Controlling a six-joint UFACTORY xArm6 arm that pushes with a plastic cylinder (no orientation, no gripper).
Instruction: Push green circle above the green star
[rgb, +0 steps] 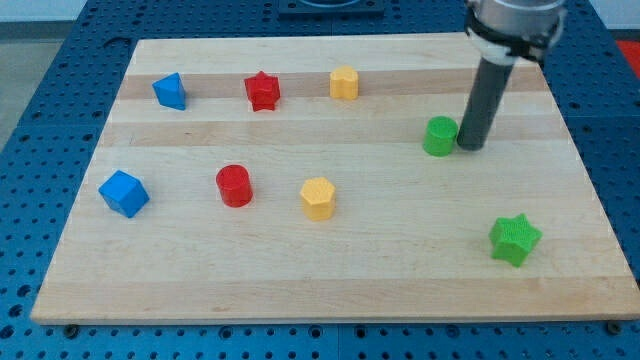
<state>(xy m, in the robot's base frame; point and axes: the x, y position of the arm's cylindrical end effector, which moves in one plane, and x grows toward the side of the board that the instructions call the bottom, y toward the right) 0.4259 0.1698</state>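
Observation:
The green circle is a short green cylinder on the wooden board, right of centre. My tip stands right beside it, touching or nearly touching its right side. The green star lies near the board's bottom right, below and to the right of the green circle and of my tip. The rod rises from the tip to the arm's grey end at the view's top right.
A blue block, a red star and a yellow block lie along the board's top. A blue cube, a red cylinder and a yellow hexagon lie across the middle left. The board's right edge is near the green blocks.

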